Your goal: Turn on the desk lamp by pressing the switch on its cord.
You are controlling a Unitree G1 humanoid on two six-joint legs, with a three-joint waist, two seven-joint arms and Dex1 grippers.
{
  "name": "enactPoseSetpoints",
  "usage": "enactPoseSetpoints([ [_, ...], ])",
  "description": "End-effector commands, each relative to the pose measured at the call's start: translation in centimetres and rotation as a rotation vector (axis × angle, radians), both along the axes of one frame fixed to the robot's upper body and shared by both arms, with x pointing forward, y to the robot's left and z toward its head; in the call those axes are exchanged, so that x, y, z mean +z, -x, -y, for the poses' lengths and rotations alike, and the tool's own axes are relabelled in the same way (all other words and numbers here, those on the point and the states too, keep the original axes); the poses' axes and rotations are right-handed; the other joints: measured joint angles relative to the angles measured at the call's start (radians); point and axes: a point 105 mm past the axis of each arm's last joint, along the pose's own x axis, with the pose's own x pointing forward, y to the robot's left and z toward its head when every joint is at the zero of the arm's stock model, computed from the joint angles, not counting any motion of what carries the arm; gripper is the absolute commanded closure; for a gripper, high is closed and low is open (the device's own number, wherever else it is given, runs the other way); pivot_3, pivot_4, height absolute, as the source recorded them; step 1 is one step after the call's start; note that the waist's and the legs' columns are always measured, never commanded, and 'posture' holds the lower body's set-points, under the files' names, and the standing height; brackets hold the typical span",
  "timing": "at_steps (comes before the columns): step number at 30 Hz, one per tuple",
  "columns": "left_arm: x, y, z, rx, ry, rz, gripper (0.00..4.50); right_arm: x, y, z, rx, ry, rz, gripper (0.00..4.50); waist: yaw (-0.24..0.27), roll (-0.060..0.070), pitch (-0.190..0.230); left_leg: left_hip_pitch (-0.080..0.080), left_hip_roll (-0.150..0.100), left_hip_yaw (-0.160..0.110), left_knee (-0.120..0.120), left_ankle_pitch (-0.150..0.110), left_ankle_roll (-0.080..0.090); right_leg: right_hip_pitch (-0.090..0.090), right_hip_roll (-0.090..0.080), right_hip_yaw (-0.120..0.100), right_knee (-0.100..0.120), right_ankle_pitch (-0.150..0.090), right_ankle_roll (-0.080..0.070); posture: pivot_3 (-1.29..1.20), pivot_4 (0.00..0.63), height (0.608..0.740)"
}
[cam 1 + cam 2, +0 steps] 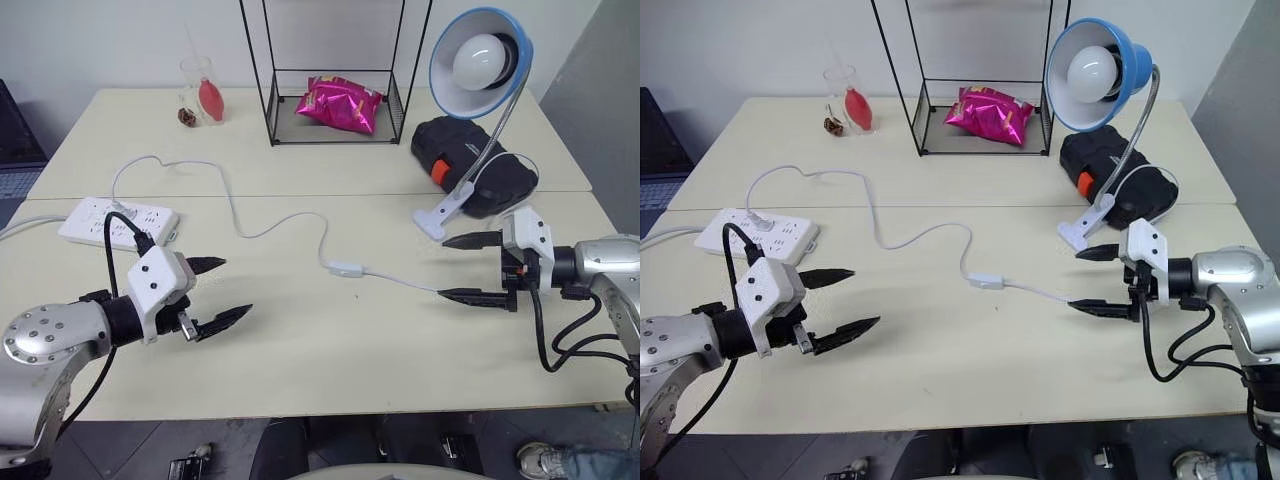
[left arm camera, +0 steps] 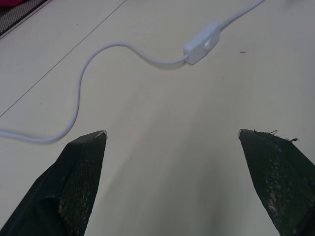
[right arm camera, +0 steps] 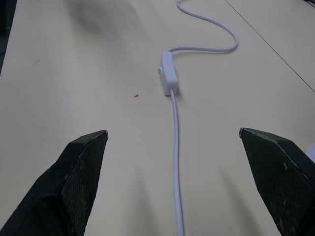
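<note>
The switch [image 1: 346, 268] is seen lying flat near the middle of the desk [image 1: 300, 370], well back from the near edge, with bare tabletop on both sides of it. The switch's cord [image 1: 235, 215] is seen: it runs from the power strip [image 1: 118, 222] by the left edge, loops toward the back, curves down into the switch, and goes on rightward toward the desk lamp [image 1: 478, 65].

The lamp's white clip base [image 1: 445, 212] is planted near the right edge, its gooseneck rising and the blue shade held high over the back right corner, bulb facing forward. Just behind the clip, one black case [image 1: 470, 165] is seen.

Two grippers are counted, both spread wide and holding nothing. The left gripper [image 1: 215, 293] is held over the near left part of the desk, pointing toward the switch, open tabletop between them. The right gripper [image 1: 468, 267] is held by the right edge, pointing inward; the cord passes between its fingers [image 3: 81, 167] in the right wrist view, the switch lying ahead, apart from them.

Along the back edge, one wire rack [image 1: 335, 70] with one pink packet [image 1: 338, 104] on its floor and one clear glass [image 1: 203, 90] are noted.
</note>
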Motion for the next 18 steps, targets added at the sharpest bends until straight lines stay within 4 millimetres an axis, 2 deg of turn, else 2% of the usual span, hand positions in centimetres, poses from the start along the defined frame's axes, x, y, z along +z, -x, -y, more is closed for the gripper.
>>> enactPoseSetpoints([
  [1,0.9,0.7,0.3,-0.036,-0.02,0.015,0.03,0.9,0.3,-0.2,0.002,-0.021,0.033,0.0,0.0,0.0,0.0,0.0,0.0,0.0,0.0,0.0,0.0,0.0,0.0,0.0,0.0,0.0,0.0,0.0,0.15,0.74],
  [10,1.0,0.5,0.0,-0.008,-0.067,0.037,0.03,1.2,0.3,-0.4,-0.004,-0.023,0.039,0.0,0.001,0.0,0.0,0.0,0.0,0.0,0.0,0.0,0.0,0.0,0.0,0.0,0.0,0.0,0.0,0.0,0.15,0.74],
  [14,1.7,0.8,0.8,-0.089,-0.035,0.076,0.03,1.8,0.2,-0.8,0.001,-0.045,0.058,0.0,0.001,0.0,0.0,0.0,0.0,0.0,0.0,0.0,0.0,0.0,0.0,0.0,0.0,0.0,0.0,0.0,0.15,0.74],
  [18,2.2,1.5,1.5,-0.138,0.018,0.035,0.03,1.8,0.5,-1.2,0.029,-0.045,0.052,0.0,0.001,0.0,0.0,0.0,0.0,0.0,0.0,0.0,0.0,0.0,0.0,0.0,0.0,0.0,0.0,0.0,0.15,0.74],
])
